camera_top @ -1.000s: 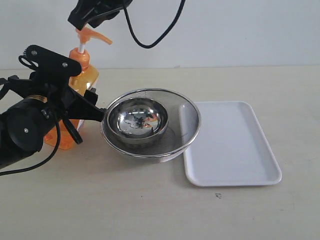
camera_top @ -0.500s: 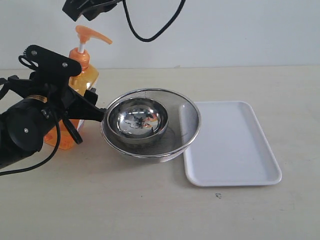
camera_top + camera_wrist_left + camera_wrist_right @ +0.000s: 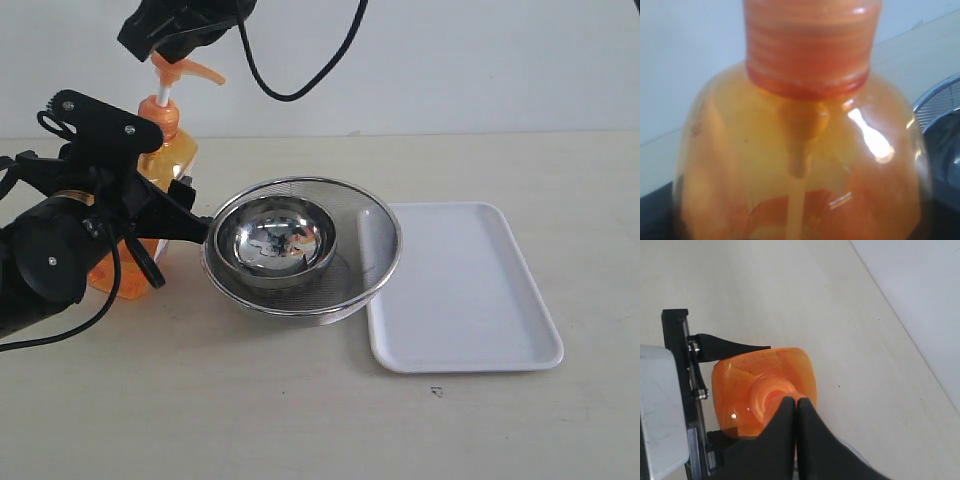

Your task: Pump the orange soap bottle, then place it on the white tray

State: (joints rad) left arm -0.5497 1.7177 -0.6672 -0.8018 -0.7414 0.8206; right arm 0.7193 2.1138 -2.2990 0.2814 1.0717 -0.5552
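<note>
No readable text on orange soap bottle (image 3: 740,385).

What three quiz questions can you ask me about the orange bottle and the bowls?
1. True or false: the orange soap bottle is lying on the white tray.
2. Pick one: what sits inside the mesh bowl? A, a steel bowl. B, a sponge. C, a cup.
3. Short answer: which one grips the bottle's body, the left gripper or the right gripper?

Key: 1 false, it stands on the table beside the bowls. 2 A. 3 the left gripper; the right one is up by the pump head.
</note>
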